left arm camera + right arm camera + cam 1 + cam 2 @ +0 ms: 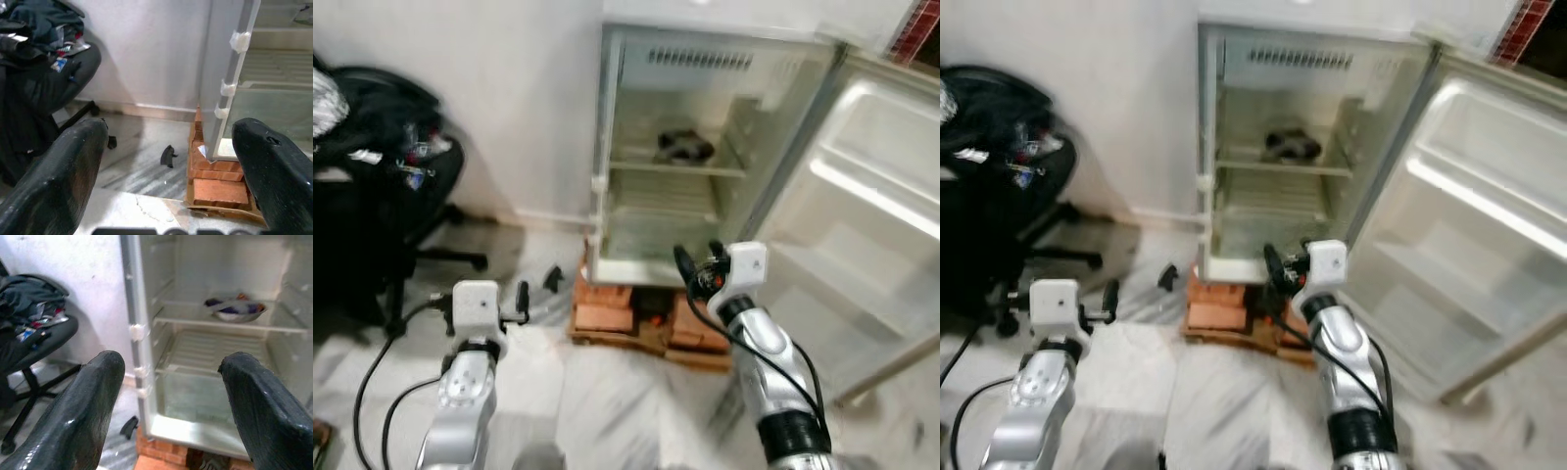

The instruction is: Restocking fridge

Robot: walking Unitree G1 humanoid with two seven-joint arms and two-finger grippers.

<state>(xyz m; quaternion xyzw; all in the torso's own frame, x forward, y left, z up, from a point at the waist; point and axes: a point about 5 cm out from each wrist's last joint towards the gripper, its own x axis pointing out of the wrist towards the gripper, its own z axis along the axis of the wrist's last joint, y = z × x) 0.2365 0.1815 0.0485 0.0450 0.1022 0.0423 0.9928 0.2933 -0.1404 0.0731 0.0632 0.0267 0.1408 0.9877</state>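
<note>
A: Checking fridge [705,147] first — where?
B: Straight ahead of right gripper [697,266], door [862,225] swung wide to its right. One bowl [235,309] on the upper shelf, lower shelf bare, door racks bare.
A: Pincers?
B: Both spread apart, holding nothing. Left gripper [536,286] hangs low over the floor, bricks [217,188] under the fridge just ahead of it.
A: Progress?
B: Early, I'd judge. No stock in reach; fetching comes next. Office chair [382,176] with clothes off to the left.
</note>
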